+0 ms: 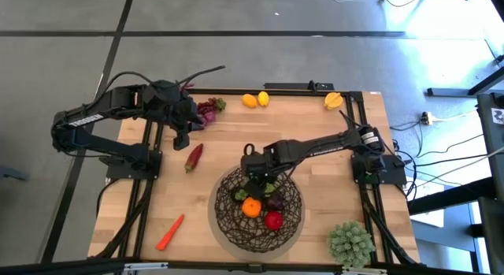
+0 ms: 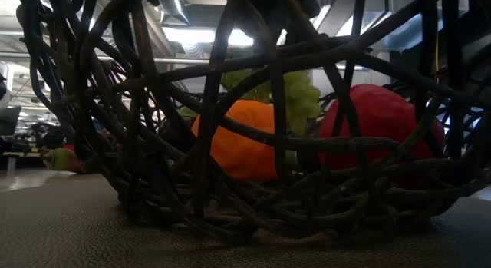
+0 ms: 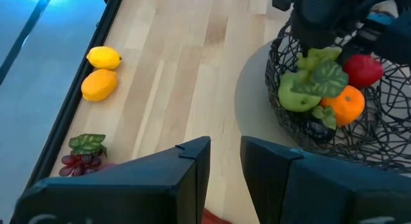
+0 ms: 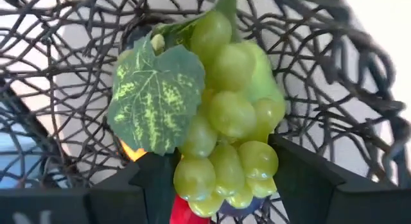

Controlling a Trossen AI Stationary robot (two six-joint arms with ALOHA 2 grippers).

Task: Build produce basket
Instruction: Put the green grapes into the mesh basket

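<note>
My right pincer [image 4: 212,176] is closed on the green grapes [image 4: 225,115], hanging just over the basket [image 1: 293,206] at the worktop's near edge. Released off-centre, they could roll onto the orange [image 1: 251,207] and spill over. My left pincer [image 3: 225,160], slightly parted and empty, waits above the red pepper [image 1: 193,157]

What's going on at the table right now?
The right gripper holds the green grape bunch over the basket, which already has an orange and a red apple. The left gripper hangs, holding nothing, near the red pepper. Lemons and a carrot lie on the table.
</note>
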